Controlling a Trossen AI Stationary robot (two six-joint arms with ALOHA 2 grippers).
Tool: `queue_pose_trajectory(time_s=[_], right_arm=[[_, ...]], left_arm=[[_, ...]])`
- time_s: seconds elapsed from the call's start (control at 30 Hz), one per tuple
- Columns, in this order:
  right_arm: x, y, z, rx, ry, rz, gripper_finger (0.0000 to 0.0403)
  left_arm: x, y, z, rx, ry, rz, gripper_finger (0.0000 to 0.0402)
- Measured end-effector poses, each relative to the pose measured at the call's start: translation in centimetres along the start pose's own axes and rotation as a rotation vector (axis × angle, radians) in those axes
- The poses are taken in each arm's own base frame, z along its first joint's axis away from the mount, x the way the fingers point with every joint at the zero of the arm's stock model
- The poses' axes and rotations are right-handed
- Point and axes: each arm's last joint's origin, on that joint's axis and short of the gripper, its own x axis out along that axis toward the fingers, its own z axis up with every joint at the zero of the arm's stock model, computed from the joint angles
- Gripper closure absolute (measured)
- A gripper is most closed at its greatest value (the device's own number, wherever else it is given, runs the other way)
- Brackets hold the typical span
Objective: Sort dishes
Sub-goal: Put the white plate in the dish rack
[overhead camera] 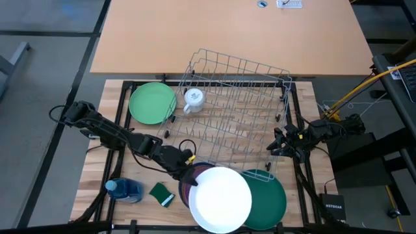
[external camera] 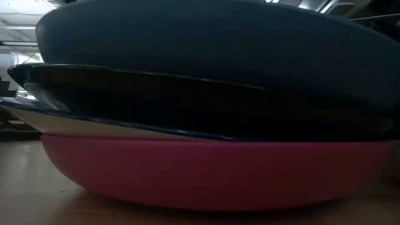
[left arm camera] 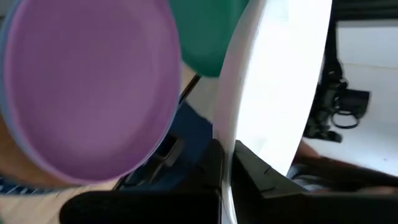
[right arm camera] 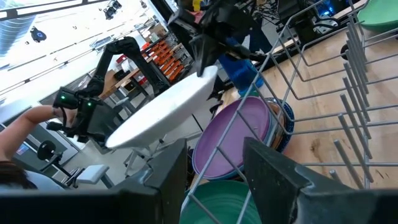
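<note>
My left gripper (overhead camera: 186,168) is shut on a white plate (overhead camera: 221,198), which is held up over a stack of plates at the table's near edge. Below it lie a purple plate (left arm camera: 87,87) and a dark green plate (overhead camera: 272,196). The low view shows the stack from the side, with a pinkish-red dish (external camera: 212,175) at the bottom. A light green plate (overhead camera: 153,103) lies flat on the table at the far left. My right gripper (overhead camera: 276,144) is open and empty at the right side of the wire dish rack (overhead camera: 237,107). My left gripper pinches the white plate's rim (left arm camera: 227,155) between its two fingers, one on each face, at the edge nearest the table's left. The fingers come from the left, slanting down. The plate (right arm camera: 161,109) is tilted and lifted clear of the purple plate (right arm camera: 236,137).
A white mug (overhead camera: 194,99) stands by the rack's far left corner. A blue bottle (overhead camera: 125,190) and a green sponge (overhead camera: 162,194) lie near the front left. A person's hand (right arm camera: 25,124) shows in the room beyond the table.
</note>
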Motion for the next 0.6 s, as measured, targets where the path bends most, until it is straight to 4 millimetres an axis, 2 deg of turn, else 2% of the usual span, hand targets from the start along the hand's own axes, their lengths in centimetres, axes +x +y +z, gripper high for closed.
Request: queue_pose_trajectory(time_s=[0.33, 0.6], right_arm=[[0.0, 0.1, 0.1, 0.040, -0.018, 0.000, 0.0243], [-0.1, 0.3, 1.0, 0.134, -0.161, -0.027, 0.0243]], left_arm=[[-0.4, -0.9, 2.1, 0.096, -0.174, -0.086, 0.0401], [-1.0, -1.0, 4.7, 0.165, -0.271, -0.105, 0.0401]])
